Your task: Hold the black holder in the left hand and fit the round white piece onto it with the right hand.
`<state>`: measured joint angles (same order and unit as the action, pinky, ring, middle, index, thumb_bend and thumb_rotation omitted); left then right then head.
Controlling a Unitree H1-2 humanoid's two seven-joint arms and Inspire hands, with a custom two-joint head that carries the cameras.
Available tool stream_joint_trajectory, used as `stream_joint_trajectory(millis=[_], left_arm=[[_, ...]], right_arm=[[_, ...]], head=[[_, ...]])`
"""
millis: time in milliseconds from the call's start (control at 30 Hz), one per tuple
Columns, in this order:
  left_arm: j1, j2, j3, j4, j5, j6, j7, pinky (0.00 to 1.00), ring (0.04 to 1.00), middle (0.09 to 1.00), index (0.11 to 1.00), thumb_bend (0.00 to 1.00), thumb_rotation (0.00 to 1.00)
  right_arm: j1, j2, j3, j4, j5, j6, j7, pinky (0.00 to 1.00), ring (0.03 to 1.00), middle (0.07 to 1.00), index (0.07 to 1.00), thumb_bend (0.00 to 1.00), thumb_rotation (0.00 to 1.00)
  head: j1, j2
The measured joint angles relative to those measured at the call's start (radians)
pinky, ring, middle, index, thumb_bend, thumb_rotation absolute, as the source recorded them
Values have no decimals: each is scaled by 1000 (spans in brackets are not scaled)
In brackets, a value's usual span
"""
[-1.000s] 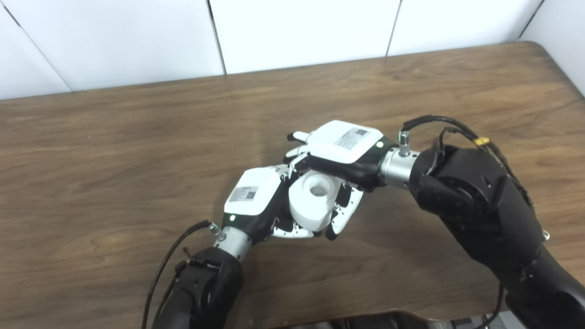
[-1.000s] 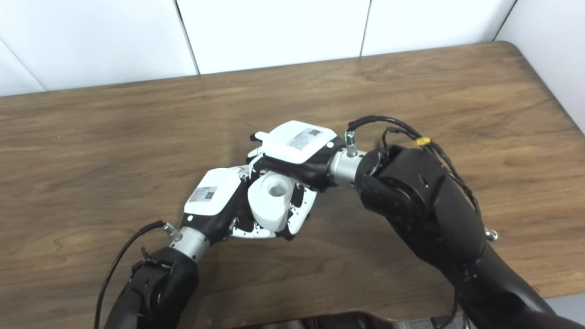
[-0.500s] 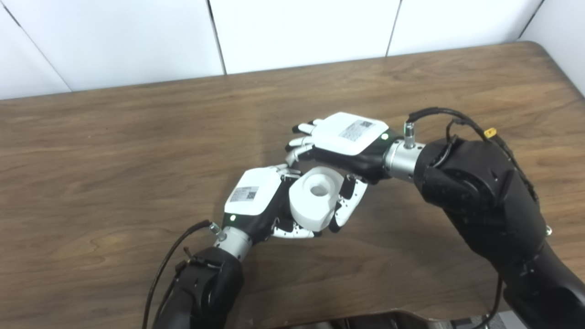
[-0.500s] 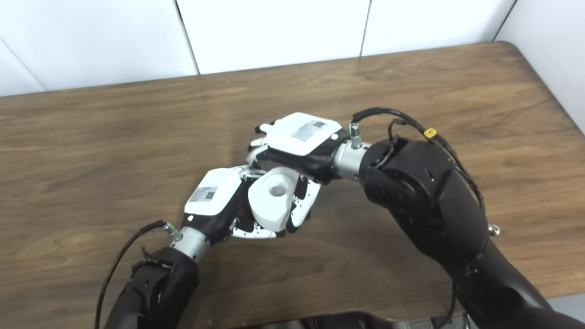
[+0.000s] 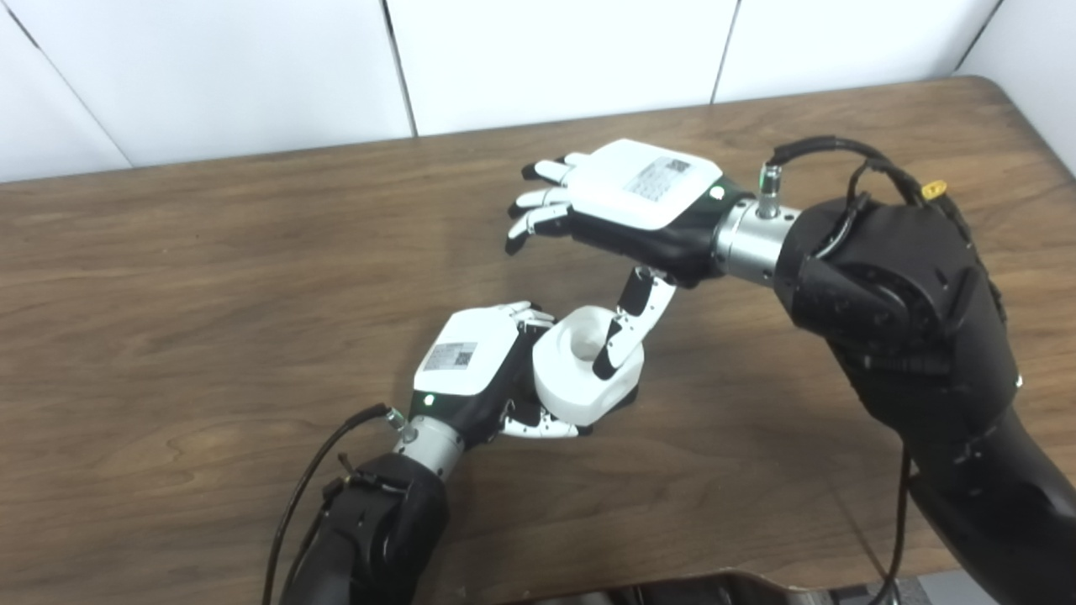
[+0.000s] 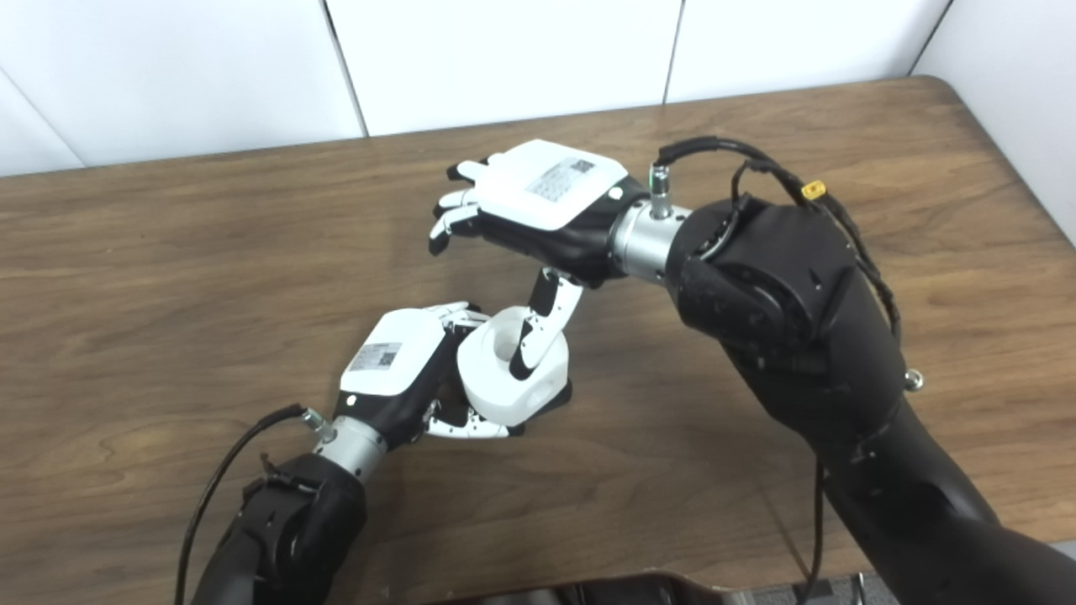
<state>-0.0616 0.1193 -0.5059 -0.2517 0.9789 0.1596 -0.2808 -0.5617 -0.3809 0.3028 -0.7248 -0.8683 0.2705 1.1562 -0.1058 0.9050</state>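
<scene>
The round white piece (image 5: 570, 382), with a hollow in its top, sits low over the table in my left hand (image 5: 479, 370). That hand's thumb lies along its near side, the fingers at its far left side. Under the piece's right edge shows a thin dark rim of the black holder (image 6: 561, 393); the rest of the holder is hidden. My right hand (image 5: 626, 202) hovers above and behind the piece, open, fingers spread toward the left. Its thumb (image 5: 629, 323) hangs down in front of the piece's top. I cannot tell whether the thumb touches it.
The brown wooden table (image 5: 168, 294) runs to a white panelled wall (image 5: 546, 50) at the back. Its rounded far right corner (image 5: 996, 84) is in view. A dark object (image 5: 714, 588) edges in at the bottom of the picture.
My right hand has let go of the white piece, risen and drawn back toward the far side with fingers spreading. The left hand and the piece have stayed put.
</scene>
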Motion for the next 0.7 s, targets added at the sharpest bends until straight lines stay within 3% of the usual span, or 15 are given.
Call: stream_joint_trajectory(millis=[133,300,433,700], left_arm=[[-2,1,1,0,0,0,0,840,863,765,486,520,52],[-5,1,-1,1,-1,0,-4,845,865,768,486,519,52],[-5,3,0,2,-3,0,-4,843,863,767,486,519,53],[-14,6,0,4,-5,0,-7,831,857,760,487,519,54]], right_arm=[[-69,-8,-9,-43,13,45,12,1000,1000,916,818,1000,369],[-151,-76,-16,-69,80,126,12,1000,1000,921,835,1000,373],[-166,-124,-35,-69,119,139,12,976,1000,930,835,1000,391],[-181,-127,-47,-69,144,140,12,1000,1000,927,826,1000,456]], head=[[-2,0],[-5,-5],[-5,-5],[-2,-3]])
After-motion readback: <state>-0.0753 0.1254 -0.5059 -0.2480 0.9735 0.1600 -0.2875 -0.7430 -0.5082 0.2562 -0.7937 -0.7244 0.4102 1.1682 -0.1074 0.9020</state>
